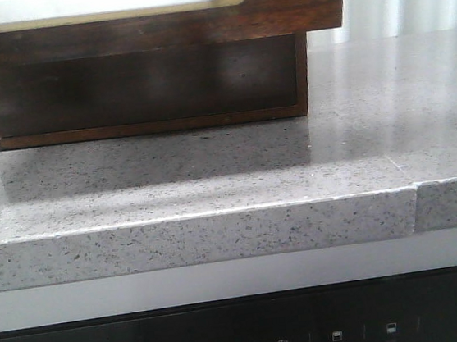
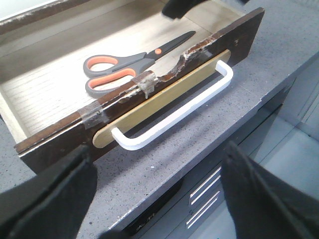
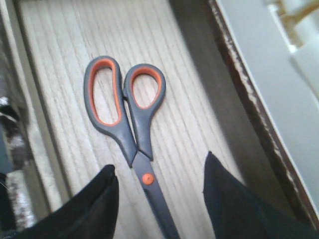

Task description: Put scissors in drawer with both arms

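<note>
Both grippers' jaws stood apart; scissors [image 3: 130, 124] lay flat inside the open drawer [image 2: 209, 52], which wanted a square push shut.

Scissors [image 2: 130, 63] are lying flat inside the pulled-out drawer [image 2: 164, 84]. My left gripper [image 2: 159, 191] hangs spread wide over the counter [image 2: 164, 164], just short of the white handle [image 2: 174, 112].

Soft even daylight, mild glare on countertop [image 1: 213, 181], slightly blurred.
</note>
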